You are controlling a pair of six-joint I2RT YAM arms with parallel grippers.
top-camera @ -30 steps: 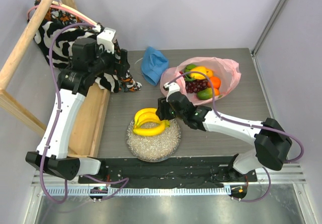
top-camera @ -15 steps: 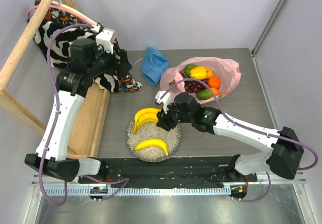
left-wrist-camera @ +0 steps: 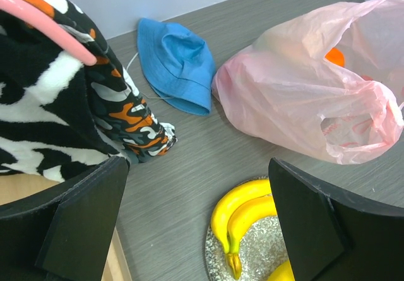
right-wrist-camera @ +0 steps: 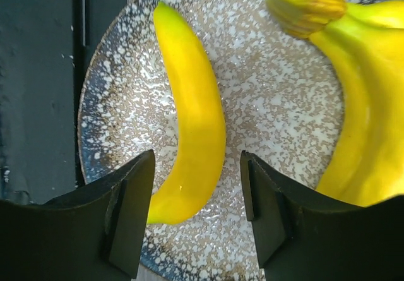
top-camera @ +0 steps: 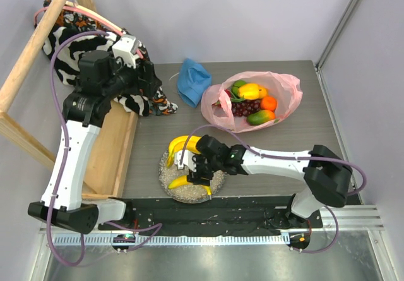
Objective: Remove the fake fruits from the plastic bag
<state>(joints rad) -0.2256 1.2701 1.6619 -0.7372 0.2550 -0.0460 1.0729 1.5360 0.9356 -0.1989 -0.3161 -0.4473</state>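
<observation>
The pink plastic bag (top-camera: 287, 88) lies open at the back right, holding a yellow pepper (top-camera: 249, 91), an orange (top-camera: 269, 103), a mango (top-camera: 259, 118), dark grapes (top-camera: 245, 108) and a green apple (top-camera: 240, 83). A banana bunch (top-camera: 180, 145) and a single banana (top-camera: 179, 182) lie on a speckled plate (top-camera: 218, 179). My right gripper (top-camera: 194, 167) hangs low over the plate, open. In the right wrist view its jaws (right-wrist-camera: 196, 189) stand either side of the single banana (right-wrist-camera: 192, 123) with gaps, the bunch (right-wrist-camera: 360, 136) beside it. My left gripper (top-camera: 144, 79) is open and empty, high at the back left.
A blue cloth hat (top-camera: 193, 80) lies left of the bag. Black-and-white patterned fabric (top-camera: 76, 35) hangs from a wooden frame (top-camera: 25, 66) on the left. The left wrist view shows the bag (left-wrist-camera: 303, 98), hat (left-wrist-camera: 177, 63), fabric (left-wrist-camera: 63, 104) and bunch (left-wrist-camera: 243, 215).
One banana has come apart from the bunch and lies at the plate's near side. My right gripper has swung left and down over it. The left arm shifted slightly.
</observation>
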